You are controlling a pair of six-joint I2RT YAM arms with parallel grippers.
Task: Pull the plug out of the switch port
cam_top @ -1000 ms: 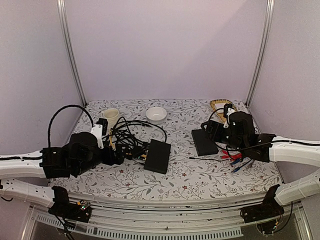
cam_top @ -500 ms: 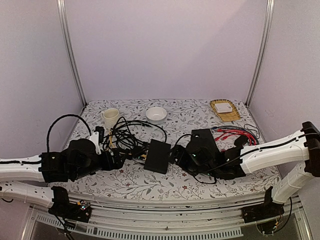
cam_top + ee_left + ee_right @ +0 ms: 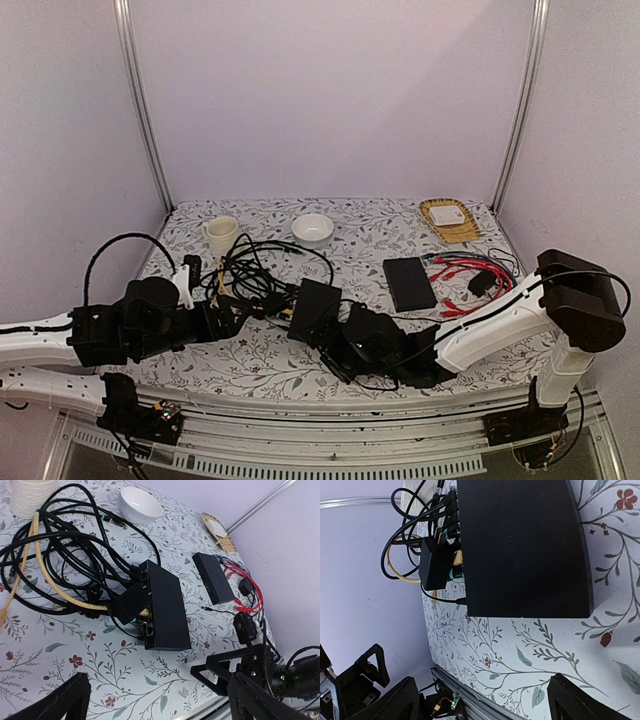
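I am holding both pairs of jaws wide apart, gripping nothing. My right jaws are hovering just near of the switch [image 3: 520,545], my left jaws just left of it. The switch is lying flat on the middle of the worktop [image 3: 380,225], black cables [image 3: 250,272] sitting plugged into its left edge.

We cannot tell which ports [image 3: 146,626] of the switch [image 3: 167,605] are filled: they are too small, and a black block [image 3: 131,602] covers part of that edge. The top edge cuts the mug [image 3: 31,494], and the bottom edge cuts the fingers [image 3: 65,702] of the left gripper [image 3: 159,680].
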